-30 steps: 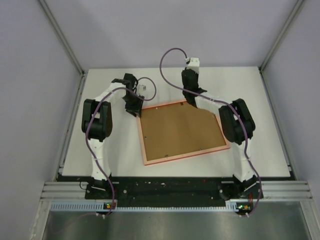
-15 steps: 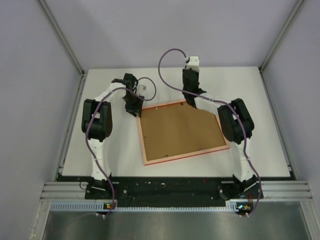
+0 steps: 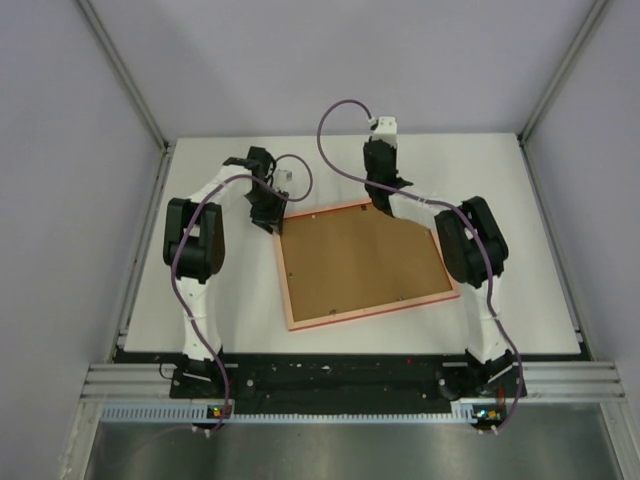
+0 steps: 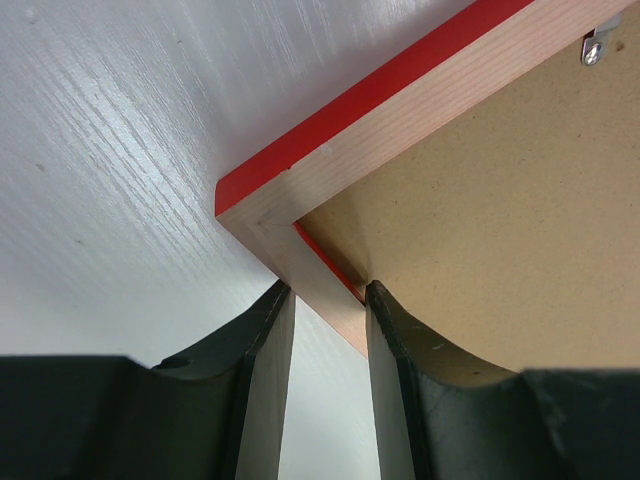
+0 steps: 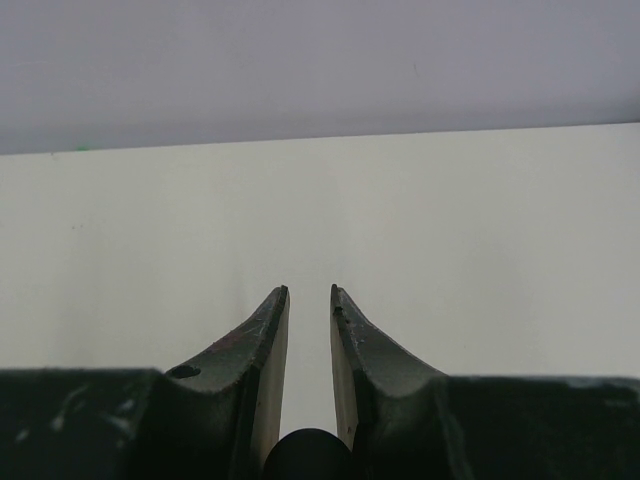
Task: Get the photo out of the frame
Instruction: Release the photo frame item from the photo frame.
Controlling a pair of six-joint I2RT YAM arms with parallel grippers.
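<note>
Left end effector clenched on the far-left corner rail of the frame, which lies back-up mid-tabletop, brown backing board showing, white surface on all sides; right end effector, at the frame's far edge, nearly closed, holding a dark, round-ended thing.

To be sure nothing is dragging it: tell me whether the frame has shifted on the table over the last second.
No. In the top view the frame lies at the same angle and the same spot against the edges of the table.
</note>
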